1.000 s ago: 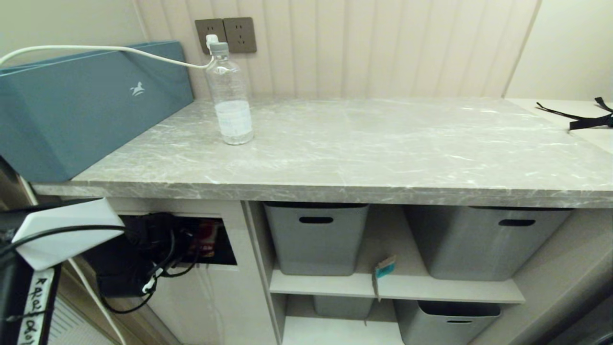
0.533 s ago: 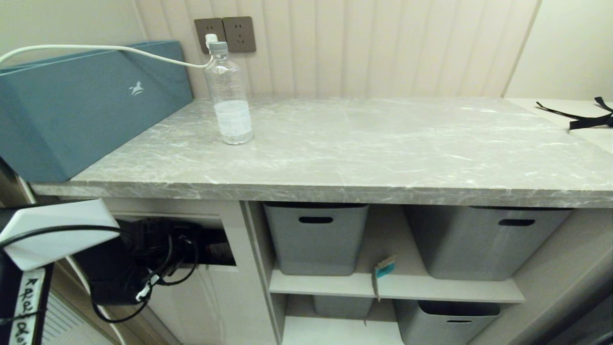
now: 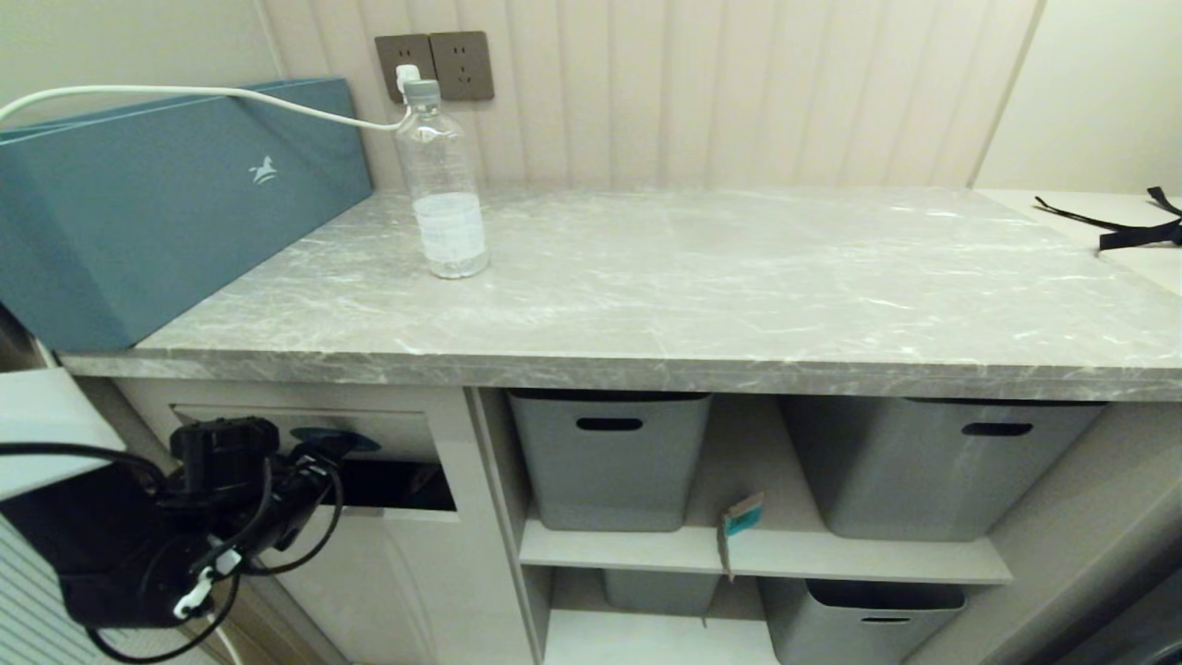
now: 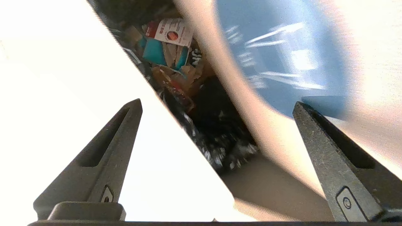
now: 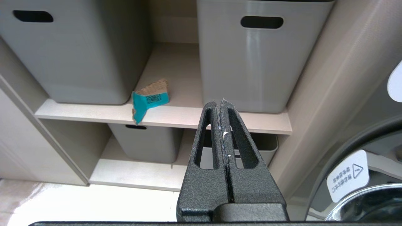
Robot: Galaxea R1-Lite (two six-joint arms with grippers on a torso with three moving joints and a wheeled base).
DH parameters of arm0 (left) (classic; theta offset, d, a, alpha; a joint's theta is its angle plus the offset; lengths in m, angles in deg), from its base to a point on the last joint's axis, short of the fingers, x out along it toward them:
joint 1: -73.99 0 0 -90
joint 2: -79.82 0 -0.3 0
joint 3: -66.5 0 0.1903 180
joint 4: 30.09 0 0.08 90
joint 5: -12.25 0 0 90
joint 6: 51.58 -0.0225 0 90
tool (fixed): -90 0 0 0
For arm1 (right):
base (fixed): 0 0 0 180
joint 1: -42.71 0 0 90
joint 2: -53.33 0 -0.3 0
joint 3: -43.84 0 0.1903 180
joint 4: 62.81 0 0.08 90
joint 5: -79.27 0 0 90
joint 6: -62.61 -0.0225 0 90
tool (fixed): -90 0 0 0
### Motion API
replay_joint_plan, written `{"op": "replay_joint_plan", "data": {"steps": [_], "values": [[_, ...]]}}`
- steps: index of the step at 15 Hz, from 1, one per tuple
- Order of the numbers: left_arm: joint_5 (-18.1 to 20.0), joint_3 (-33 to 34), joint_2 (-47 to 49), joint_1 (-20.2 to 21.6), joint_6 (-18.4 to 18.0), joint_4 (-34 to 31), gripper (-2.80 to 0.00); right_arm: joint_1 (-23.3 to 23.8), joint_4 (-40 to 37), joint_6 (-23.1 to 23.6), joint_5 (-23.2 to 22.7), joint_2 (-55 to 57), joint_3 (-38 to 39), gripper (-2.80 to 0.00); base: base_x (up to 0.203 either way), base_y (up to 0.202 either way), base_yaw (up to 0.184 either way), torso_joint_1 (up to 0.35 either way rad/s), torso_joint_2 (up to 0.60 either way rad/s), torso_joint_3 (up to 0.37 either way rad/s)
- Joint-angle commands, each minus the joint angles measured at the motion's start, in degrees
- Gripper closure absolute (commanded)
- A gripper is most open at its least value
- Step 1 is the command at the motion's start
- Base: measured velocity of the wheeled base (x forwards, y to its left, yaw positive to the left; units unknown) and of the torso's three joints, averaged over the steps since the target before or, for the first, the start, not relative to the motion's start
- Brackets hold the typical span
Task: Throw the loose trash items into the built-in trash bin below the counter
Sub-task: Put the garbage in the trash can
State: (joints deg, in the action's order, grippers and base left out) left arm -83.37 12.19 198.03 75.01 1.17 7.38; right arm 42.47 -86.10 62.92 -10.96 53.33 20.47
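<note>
The clear water bottle stands upright at the back left of the grey marble counter. Below the counter's left end is the built-in trash bin, its flap with the blue sticker tilted and its slot dark. My left gripper hangs just outside that slot, open and empty. Past its fingers I see mixed rubbish with red and teal packaging inside the bin. The teal paper scrap lies on the shelf edge. My right gripper is shut on nothing, low in front of the shelves.
A teal box with a horse logo fills the counter's left end, with a white cable running over it to the wall socket. Grey tubs stand on the shelves. A black strap lies far right.
My left arm has drawn back and up out of the bin slot. The red wrapper seen at the slot a second ago is gone from the head view. The flap's blue sticker now shows.
</note>
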Motion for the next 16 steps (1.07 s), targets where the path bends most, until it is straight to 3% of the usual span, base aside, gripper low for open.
{"op": "replay_joint_plan", "data": {"steps": [1,2,3,7,10,12,16], "values": [[-0.1,5.3,-8.9,0.1,0.3,0.4,-2.8,0.0,0.0,0.0,0.0,0.0,0.0,0.0,0.0,0.0,0.0,0.0,0.0,0.0],[-0.1,7.7,-11.3,0.1,0.4,0.4,-2.8,0.0,0.0,0.0,0.0,-0.1,0.0,0.0,0.0,0.0,0.0,0.0,0.0,0.0],[-0.1,10.4,-13.6,0.0,0.4,0.4,0.0,0.0,0.0,0.0,0.0,0.0,0.0,0.0,0.0,0.0,0.0,0.0,0.0,0.0],[0.2,20.3,-22.3,0.1,-0.5,0.3,0.0,0.0,0.0,0.0,0.0,-0.1,0.0,0.0,0.0,0.0,0.0,0.0,0.0,0.0],[0.2,28.7,-30.0,0.1,-5.8,-0.3,0.0,0.0,0.0,0.0,0.0,-0.1,0.0,0.0,0.0,0.0,0.0,0.0,0.0,0.0],[-0.2,30.6,-35.4,0.6,-10.0,-3.2,0.0,0.0,0.0,0.0,0.0,-0.1,0.0,0.0,0.0,0.0,0.0,0.0,0.0,0.0],[-1.1,30.9,-44.3,1.8,-31.0,-15.6,0.0,0.0,0.0,0.0,0.0,-0.1,0.0,0.0,0.0,0.0,0.0,0.0,0.0,0.0]]}}
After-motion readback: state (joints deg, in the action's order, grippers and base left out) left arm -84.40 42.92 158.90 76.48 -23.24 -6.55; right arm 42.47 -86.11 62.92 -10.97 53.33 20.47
